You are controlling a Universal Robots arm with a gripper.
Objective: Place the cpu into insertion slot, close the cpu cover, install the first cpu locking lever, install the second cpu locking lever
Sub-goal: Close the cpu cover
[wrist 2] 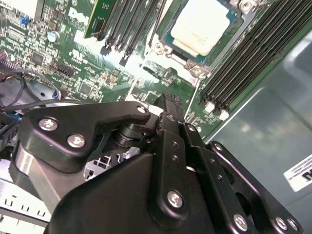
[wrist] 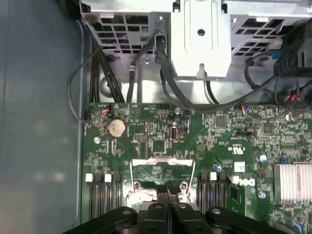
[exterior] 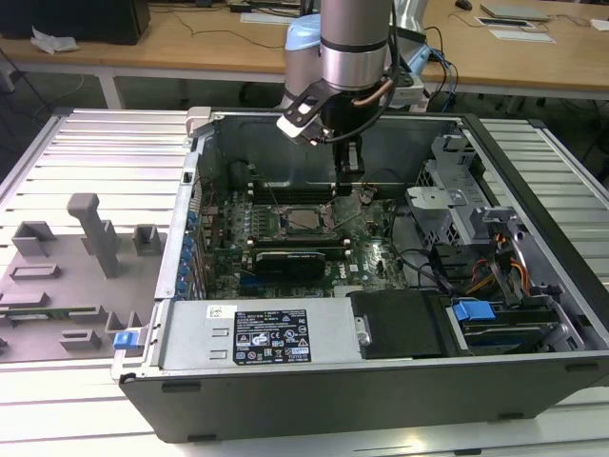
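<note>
The cpu (exterior: 304, 220) (wrist 2: 200, 27), silvery with a thin green rim, lies flat in the insertion slot (exterior: 284, 222) (wrist 2: 165, 38) on the green motherboard. In the first wrist view the cpu cover (wrist: 163, 161), a thin steel frame with a large window, sits just ahead of my fingertips and looks raised off the socket. My gripper (exterior: 349, 190) (wrist: 168, 197) (wrist 2: 168, 100) hangs at the socket's side toward the exterior view's right, fingers shut together with nothing between them. A thin wire lever (wrist 2: 196, 92) runs past the socket corner toward the gripper.
Long black memory slots (wrist 2: 243, 58) flank the socket. A black card (exterior: 295, 255) lies in front of it. A metal drive cage (exterior: 447, 205) and cables (wrist: 122, 73) stand on the exterior view's right, with the case walls close around. A grey fixture tray (exterior: 86, 238) lies outside the case.
</note>
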